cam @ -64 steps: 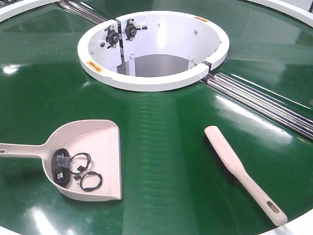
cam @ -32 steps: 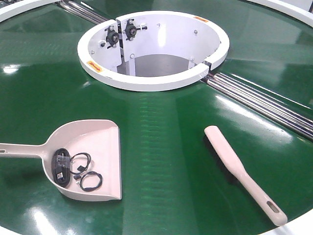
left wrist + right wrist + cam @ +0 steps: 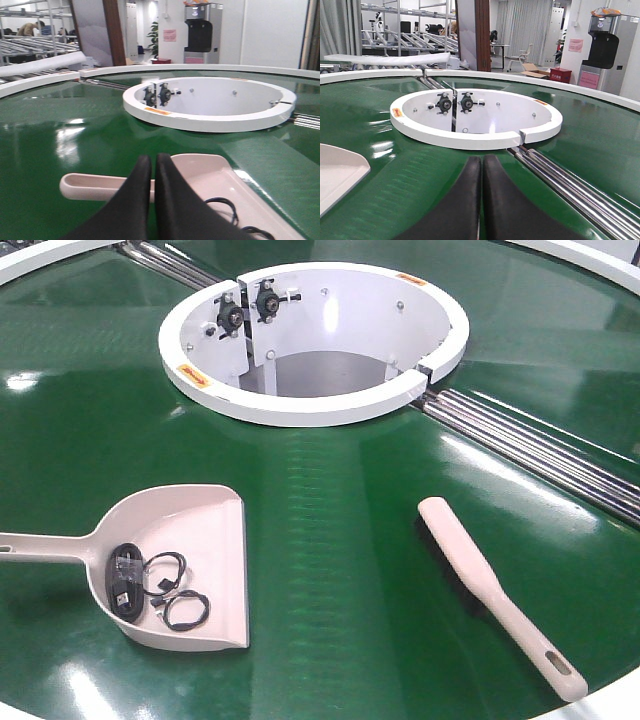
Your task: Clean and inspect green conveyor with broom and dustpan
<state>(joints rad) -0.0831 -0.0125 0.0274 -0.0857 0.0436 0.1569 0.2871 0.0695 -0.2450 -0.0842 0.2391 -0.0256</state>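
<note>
Lying apart on the green conveyor [image 3: 330, 530]: dustpan [image 3: 190, 560] holding black cable scraps [image 3: 150, 585], broom [image 3: 495, 590] to its right. Left wrist view: left hand [image 3: 153, 165] clenched, empty, above the dustpan handle. Right wrist view: right hand [image 3: 482, 165] clenched, empty. Sweeping judged finished; inspection or retrieval would need hands released.

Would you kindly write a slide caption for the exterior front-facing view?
Dustpan holding small black cables and broom lie apart on the green conveyor, below its white hub.
</note>
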